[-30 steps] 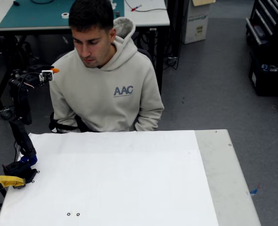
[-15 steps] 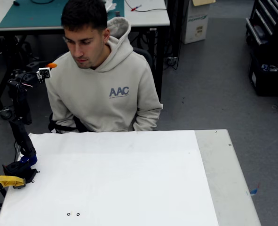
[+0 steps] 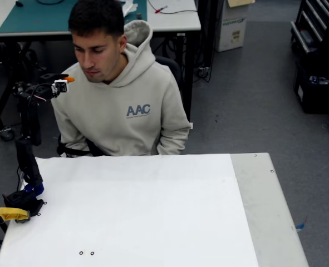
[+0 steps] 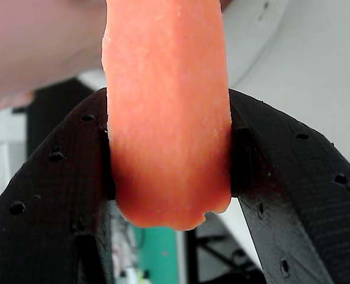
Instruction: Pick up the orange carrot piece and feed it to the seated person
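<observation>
Holding the small bright orange carrot piece (image 4: 167, 112) between its two black fingers (image 4: 50, 201), the claw (image 3: 64, 83) is raised beside the seated person in a light beige hoodie (image 3: 117, 94).
In the fixed view the carrot tip sticks out of the claw toward the person's shoulder, about level with the chin, not touching. The black arm (image 3: 25, 144) stands at the left edge of the white surface (image 3: 153, 211), next to a yellow clamp handle (image 3: 5, 214).
</observation>
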You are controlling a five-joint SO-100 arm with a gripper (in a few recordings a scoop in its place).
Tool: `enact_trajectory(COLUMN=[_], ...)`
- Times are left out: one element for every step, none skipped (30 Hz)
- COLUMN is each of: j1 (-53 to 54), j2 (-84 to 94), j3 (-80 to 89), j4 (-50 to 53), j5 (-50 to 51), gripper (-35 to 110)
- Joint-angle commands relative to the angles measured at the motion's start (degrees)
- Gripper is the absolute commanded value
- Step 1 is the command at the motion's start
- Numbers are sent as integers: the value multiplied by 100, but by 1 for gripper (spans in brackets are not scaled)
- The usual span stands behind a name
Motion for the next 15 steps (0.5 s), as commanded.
enact_trajectory(j1=[-18, -18, -18, -18, -18, -18, -18, -18, -18, -18, -18, -18, -18, -18, -18], j2=[-53, -105, -167, -229, -281, -343, -413, -492, -562, -624, -668, -712, -747, -782, -817], j3=[-167, -176, -176, -176, -176, -176, -176, -176, -176, -176, -176, -176, -167, -167, -167], j4=[-88, -88, -97, -132, -229, -360, -510, -686, -853, -984, -1072, -1160, -1230, -1274, -1310], j5=[97, 97, 97, 97, 97, 97, 97, 97, 97, 97, 97, 97, 97, 97, 97], gripper=[-3, -3, -3, -3, -3, -3, -3, -3, -3, -3, -3, -3, -3, -3, -3])
